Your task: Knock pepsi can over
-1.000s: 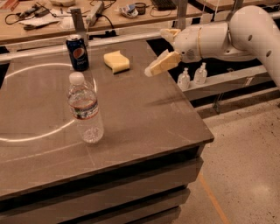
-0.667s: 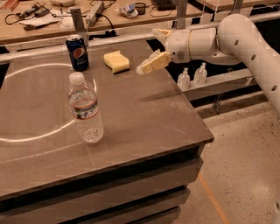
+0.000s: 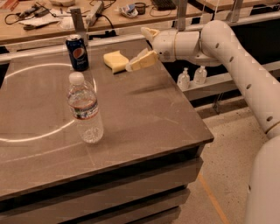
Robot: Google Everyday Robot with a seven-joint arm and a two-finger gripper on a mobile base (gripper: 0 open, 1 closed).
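The pepsi can (image 3: 77, 53) is dark blue with a round logo and a silver top. It stands upright at the far left part of the dark table (image 3: 144, 113). My gripper (image 3: 137, 49) hovers above the table's far right part, to the right of the can and well apart from it. Its two tan fingers (image 3: 141, 61) are spread open and hold nothing. The lower finger sits just over the right side of a yellow sponge (image 3: 114, 60). The white arm reaches in from the right.
A clear water bottle (image 3: 85, 109) with a white cap stands upright nearer the front, below the can. A workbench with cables and tools (image 3: 96, 11) runs behind the table. Two small bottles (image 3: 192, 77) stand on a low shelf to the right.
My gripper has moved left along the table's far side, from beyond the sponge to just over its right side, closer to the can. The can, bottle and sponge have not moved.
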